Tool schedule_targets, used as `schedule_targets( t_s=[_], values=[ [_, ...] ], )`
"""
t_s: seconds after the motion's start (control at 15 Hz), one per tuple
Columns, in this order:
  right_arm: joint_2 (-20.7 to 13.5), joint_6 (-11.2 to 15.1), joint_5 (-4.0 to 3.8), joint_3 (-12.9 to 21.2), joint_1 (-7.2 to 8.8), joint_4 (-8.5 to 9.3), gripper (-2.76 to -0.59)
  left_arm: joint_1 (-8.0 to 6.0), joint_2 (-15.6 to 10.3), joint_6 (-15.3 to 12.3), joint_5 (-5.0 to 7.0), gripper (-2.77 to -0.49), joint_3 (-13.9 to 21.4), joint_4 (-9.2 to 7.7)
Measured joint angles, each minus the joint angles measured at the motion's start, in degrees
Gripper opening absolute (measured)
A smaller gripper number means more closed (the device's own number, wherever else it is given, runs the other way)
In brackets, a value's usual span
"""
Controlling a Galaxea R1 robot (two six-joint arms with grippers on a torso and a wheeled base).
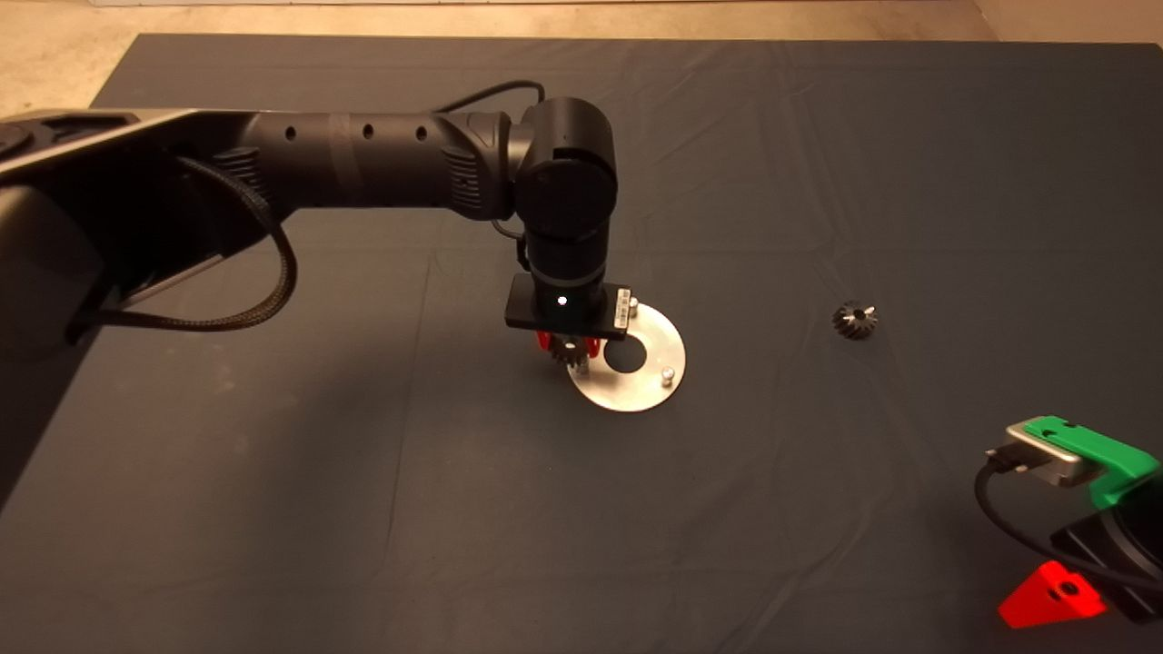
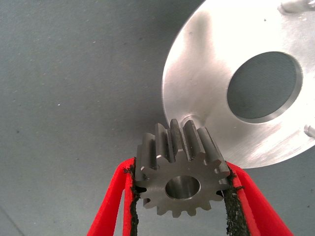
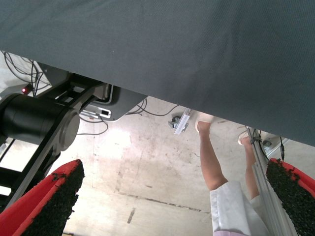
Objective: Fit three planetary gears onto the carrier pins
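Observation:
My left gripper (image 1: 569, 348) hangs over the near-left rim of the shiny round disc (image 1: 656, 356), shut on a silver-grey planetary gear (image 2: 181, 183). The gear is pinched by its toothed sides between the black pads, with its centre hole facing the wrist camera. It sits right above one carrier pin, whose base (image 2: 190, 120) just shows behind the teeth. Two bare carrier pins stand on the disc, one at the far side (image 1: 633, 303) and one at the near right (image 1: 668, 372). Another small gear (image 1: 855, 320) lies on the mat to the right of the disc.
My right gripper (image 1: 1052, 595) is parked at the lower right edge of the mat, fingers wide apart. Its wrist view shows the mat's edge, the floor, the robot's base and a person's legs (image 3: 221, 172). The dark mat (image 1: 363, 509) surrounds the disc.

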Motion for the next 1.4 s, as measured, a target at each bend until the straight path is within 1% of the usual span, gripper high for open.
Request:
schedule_targets(
  t_s=[0.27,0.6,0.93,1.13,1.4],
  values=[
    [0.0,0.0,0.00,0.0,0.00,0.23,-0.61,0.13,1.3,0.0,-0.04,-2.40,-0.9,0.01],
    [0.0,0.0,0.01,0.0,0.00,0.41,-0.61,0.99,1.3,0.1,-0.02,-2.40,-1.2,0.04],
    [0.0,0.0,0.01,0.0,0.02,0.44,-0.61,1.73,1.3,1.1,0.00,-2.40,-1.3,0.06],
    [0.0,0.0,0.01,0.0,0.02,0.45,-0.61,1.76,1.3,1.3,0.02,-2.40,-1.3,0.06],
    [0.0,0.0,0.00,0.0,0.02,0.48,-0.61,1.71,1.4,3.0,0.00,-2.40,-2.3,-0.18]
  ],
)
